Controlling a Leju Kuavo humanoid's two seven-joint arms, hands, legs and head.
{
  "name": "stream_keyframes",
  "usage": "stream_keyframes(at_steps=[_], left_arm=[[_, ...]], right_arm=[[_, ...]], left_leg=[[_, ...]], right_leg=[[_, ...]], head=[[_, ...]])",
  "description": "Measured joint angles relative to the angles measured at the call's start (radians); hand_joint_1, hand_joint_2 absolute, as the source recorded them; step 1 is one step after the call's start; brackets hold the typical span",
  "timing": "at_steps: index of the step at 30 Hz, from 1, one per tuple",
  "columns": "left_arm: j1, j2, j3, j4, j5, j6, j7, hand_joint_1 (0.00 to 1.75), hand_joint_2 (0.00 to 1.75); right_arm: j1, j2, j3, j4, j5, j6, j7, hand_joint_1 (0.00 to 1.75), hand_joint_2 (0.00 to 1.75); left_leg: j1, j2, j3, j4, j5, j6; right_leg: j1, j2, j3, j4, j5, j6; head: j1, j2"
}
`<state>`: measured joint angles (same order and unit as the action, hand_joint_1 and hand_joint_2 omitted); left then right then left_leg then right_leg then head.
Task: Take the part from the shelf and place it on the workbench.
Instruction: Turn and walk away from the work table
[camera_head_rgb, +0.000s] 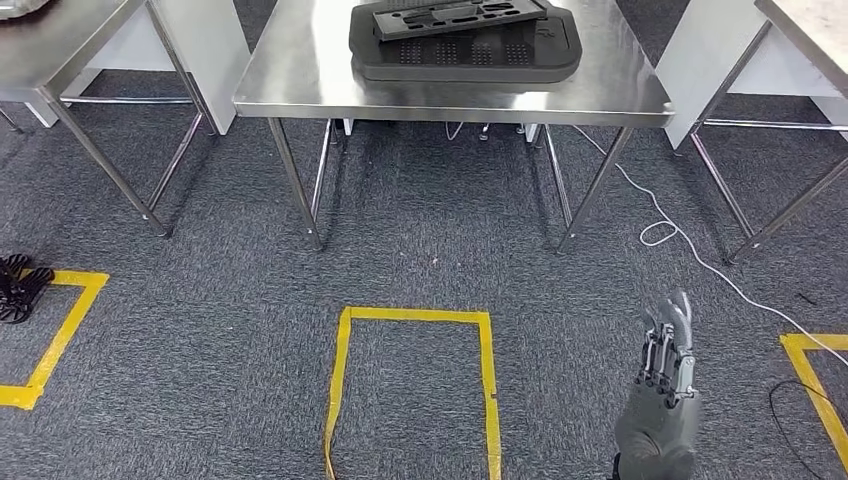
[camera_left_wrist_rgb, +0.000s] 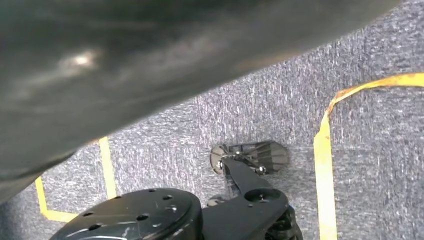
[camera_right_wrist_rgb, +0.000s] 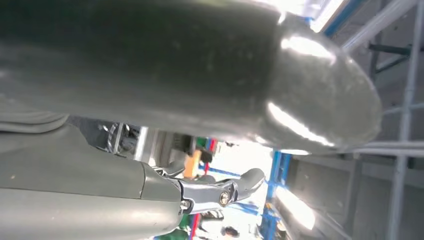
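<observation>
**Part resting on the steel workbench, right hand low and empty**

On the far side of the scene stands a stainless steel workbench (camera_head_rgb: 300, 80), and a flat black part (camera_head_rgb: 458, 17) lies on a dark foam tray (camera_head_rgb: 470, 58) near the table's middle. Near the lower right, the robot's right hand (camera_head_rgb: 665, 395) hangs over grey carpet (camera_head_rgb: 420, 250), fingers straight, apart, holding nothing. Yellow floor tape (camera_head_rgb: 345, 350) outlines a rectangle on the near carpet, left of that hand. A white cable (camera_head_rgb: 660, 232) trails across the floor at right. More steel tables (camera_head_rgb: 60, 50) flank the workbench. I cannot tell how the left hand's fingers lie.
</observation>
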<state>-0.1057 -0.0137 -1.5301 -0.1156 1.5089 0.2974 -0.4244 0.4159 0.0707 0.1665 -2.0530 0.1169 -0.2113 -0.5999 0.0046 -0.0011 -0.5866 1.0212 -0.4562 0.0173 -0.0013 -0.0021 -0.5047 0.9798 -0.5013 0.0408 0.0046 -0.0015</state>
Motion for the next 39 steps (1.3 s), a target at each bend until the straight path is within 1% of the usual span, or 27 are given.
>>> stream_keyframes(at_steps=[3, 4, 6, 9, 19, 25, 29, 30, 31, 32, 33, 34, 36, 37, 38, 39], left_arm=[[0.000, 0.003, -0.004, 0.000, 0.000, 0.002, 0.004, 0.00, 0.00], [0.000, 0.003, -0.006, 0.000, 0.000, 0.003, 0.005, 0.00, 0.00], [0.000, 0.003, -0.007, 0.000, 0.000, 0.006, 0.006, 0.00, 0.00], [0.000, 0.003, -0.010, 0.000, 0.000, 0.007, 0.006, 0.00, 0.00], [0.000, 0.003, -0.013, 0.000, 0.000, 0.009, 0.007, 0.00, 0.00], [0.000, 0.003, -0.013, 0.000, 0.002, 0.010, 0.007, 0.00, 0.00], [0.000, 0.005, -0.013, 0.000, 0.003, 0.011, 0.007, 0.00, 0.00], [0.000, 0.006, -0.013, 0.000, 0.003, 0.011, 0.007, 0.00, 0.00], [0.000, 0.005, -0.013, 0.000, 0.003, 0.011, 0.007, 0.00, 0.00], [0.000, 0.004, -0.013, 0.000, 0.003, 0.011, 0.006, 0.00, 0.00], [-0.001, 0.004, -0.013, 0.000, 0.003, 0.012, 0.006, 0.00, 0.00], [-0.001, 0.003, -0.013, 0.000, 0.004, 0.012, 0.006, 0.00, 0.00], [-0.002, 0.003, -0.013, 0.000, 0.004, 0.013, 0.006, 0.00, 0.00], [-0.002, 0.003, -0.013, 0.000, 0.005, 0.013, 0.006, 0.00, 0.00], [-0.002, 0.003, -0.013, 0.000, 0.005, 0.013, 0.006, 0.00, 0.00], [-0.002, 0.003, -0.013, 0.000, 0.005, 0.013, 0.006, 0.00, 0.00]], right_arm=[[0.001, -0.002, 0.008, 0.000, 0.005, -0.005, -0.003, 0.00, 0.00], [0.001, -0.003, 0.010, 0.000, 0.007, -0.007, -0.004, 0.00, 0.00], [0.001, -0.004, 0.015, 0.000, 0.009, -0.010, -0.004, 0.00, 0.00], [0.001, -0.005, 0.018, 0.000, 0.011, -0.011, -0.004, 0.00, 0.00], [0.000, -0.008, 0.019, 0.000, 0.015, -0.015, -0.006, 0.00, 0.00], [0.001, -0.010, 0.019, 0.000, 0.045, -0.043, -0.016, 0.00, 0.00], [0.002, -0.011, 0.020, 0.000, 0.074, -0.063, -0.017, 0.00, 0.00], [0.002, -0.012, 0.020, 0.000, 0.080, -0.068, -0.017, 0.00, 0.00], [0.002, -0.012, 0.020, 0.000, 0.085, -0.071, -0.017, 0.00, 0.00], [0.002, -0.013, 0.021, 0.000, 0.088, -0.074, -0.017, 0.00, 0.00], [0.002, -0.015, 0.021, -0.001, 0.090, -0.075, -0.017, 0.00, 0.00], [0.002, -0.016, 0.021, -0.001, 0.091, -0.076, -0.017, 0.00, 0.00], [0.002, -0.018, 0.021, 0.000, 0.091, -0.076, -0.017, 0.00, 0.00], [0.003, -0.020, 0.021, 0.000, 0.091, -0.076, -0.017, 0.00, 0.00], [0.003, -0.021, 0.021, 0.000, 0.091, -0.077, -0.017, 0.00, 0.00], [0.004, -0.022, 0.021, 0.000, 0.091, -0.077, -0.017, 0.00, 0.00]], left_leg=[[0.001, 0.000, 0.000, -0.002, 0.002, 0.011], [0.002, 0.000, 0.001, -0.004, 0.007, 0.008], [0.004, 0.000, 0.001, -0.010, 0.015, -0.003], [0.006, -0.001, 0.001, -0.013, 0.020, -0.009], [0.006, -0.001, -0.001, -0.013, 0.021, -0.011], [0.002, -0.001, -0.002, -0.013, 0.021, -0.011], [-0.004, -0.002, -0.006, -0.006, 0.019, -0.003], [-0.005, -0.002, -0.007, -0.008, 0.020, 0.000], [-0.001, -0.002, -0.005, -0.014, 0.024, 0.003], [0.002, -0.001, -0.003, -0.023, 0.029, 0.006], [0.006, 0.001, -0.001, -0.031, 0.035, 0.010], [0.011, 0.002, -0.001, -0.038, 0.040, 0.013], [0.013, 0.003, -0.008, -0.040, 0.045, 0.013], [0.014, 0.003, -0.013, -0.040, 0.048, 0.010], [0.017, 0.003, -0.018, -0.039, 0.051, 0.005], [0.021, 0.003, -0.022, -0.039, 0.054, 0.000]], right_leg=[[0.003, 0.001, -0.002, -0.001, 0.006, -0.006], [0.005, 0.001, -0.003, 0.000, 0.008, -0.009], [0.007, 0.001, -0.005, 0.000, 0.011, -0.014], [0.010, 0.000, -0.007, 0.001, 0.013, -0.017], [0.009, 0.000, -0.010, 0.002, 0.012, -0.017], [0.005, 0.000, -0.011, 0.002, 0.013, -0.016], [-0.002, 0.000, -0.006, 0.000, 0.017, -0.008], [-0.002, 0.000, -0.005, -0.001, 0.018, -0.006], [-0.001, 0.000, -0.006, 0.001, 0.018, -0.005], [-0.001, 0.001, -0.011, 0.008, 0.013, -0.003], [-0.001, 0.001, -0.023, 0.029, -0.001, -0.002], [-0.002, 0.001, -0.045, 0.071, -0.023, -0.003], [-0.010, 0.001, -0.108, 0.199, -0.082, -0.001], [-0.016, 0.001, -0.136, 0.255, -0.101, 0.004], [-0.022, 0.001, -0.147, 0.279, -0.106, 0.014], [-0.029, 0.001, -0.137, 0.262, -0.094, 0.029]], head=[[0.000, 0.000], [-0.001, 0.000], [-0.001, 0.000], [-0.001, 0.000], [0.000, 0.000], [0.000, 0.000], [-0.001, 0.000], [-0.001, 0.000], [0.000, 0.000], [0.000, 0.000], [0.001, 0.000], [0.002, 0.000], [0.003, 0.000], [0.003, 0.000], [0.003, 0.000], [0.003, 0.000]])
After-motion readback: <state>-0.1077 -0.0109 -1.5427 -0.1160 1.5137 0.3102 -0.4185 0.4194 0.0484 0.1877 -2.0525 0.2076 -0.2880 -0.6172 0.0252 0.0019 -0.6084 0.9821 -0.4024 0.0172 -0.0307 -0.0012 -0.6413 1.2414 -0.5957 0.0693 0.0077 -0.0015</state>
